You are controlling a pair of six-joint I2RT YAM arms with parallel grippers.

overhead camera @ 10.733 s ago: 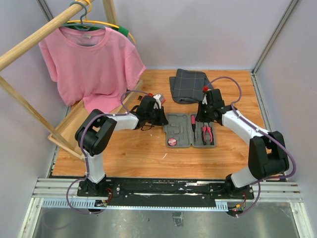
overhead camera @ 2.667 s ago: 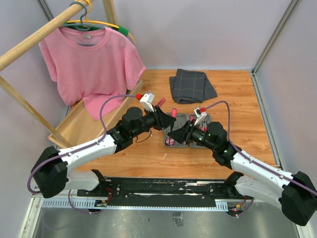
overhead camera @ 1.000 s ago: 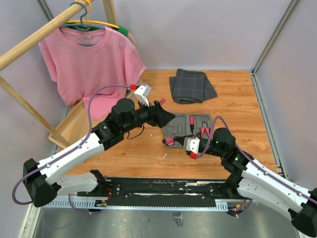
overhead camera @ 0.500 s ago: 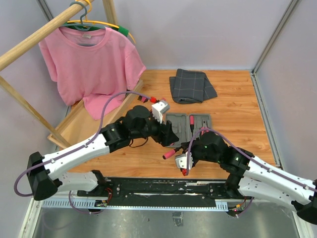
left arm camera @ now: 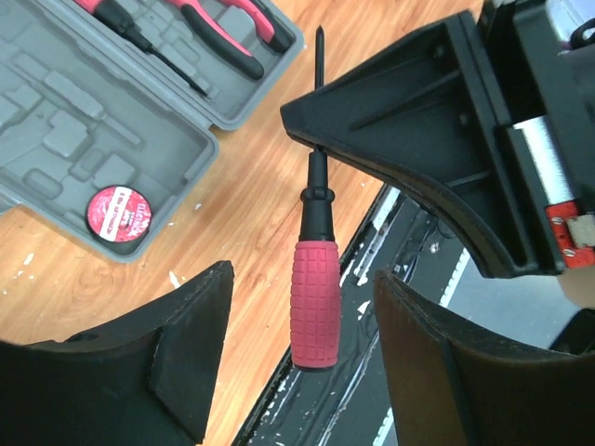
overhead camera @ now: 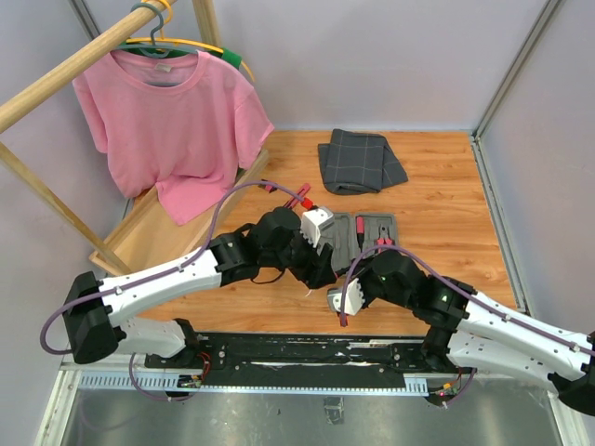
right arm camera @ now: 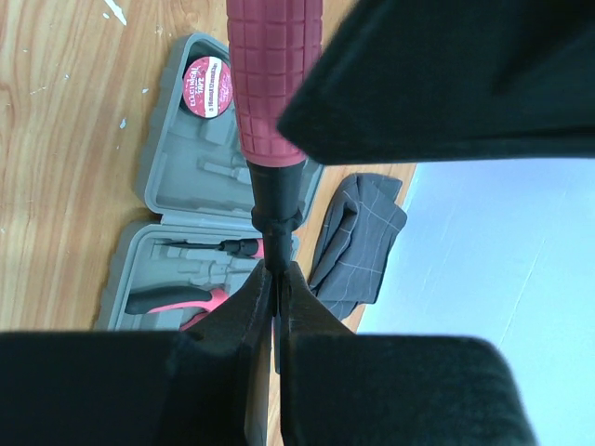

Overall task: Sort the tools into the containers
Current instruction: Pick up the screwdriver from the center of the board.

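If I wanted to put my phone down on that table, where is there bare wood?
The table is bare right of the tool case, up to its edge, and at the back between the pink shirt and the folded grey cloth. The front centre is crowded: the left gripper and right gripper meet there around a screwdriver.

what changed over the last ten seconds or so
Both arms pulled back from the tool case toward the near edge. The right gripper now clamps the shaft of the screwdriver, and the left gripper has come in with open fingers flanking its red handle. The case, pliers, tape roll and folded cloth have not moved.
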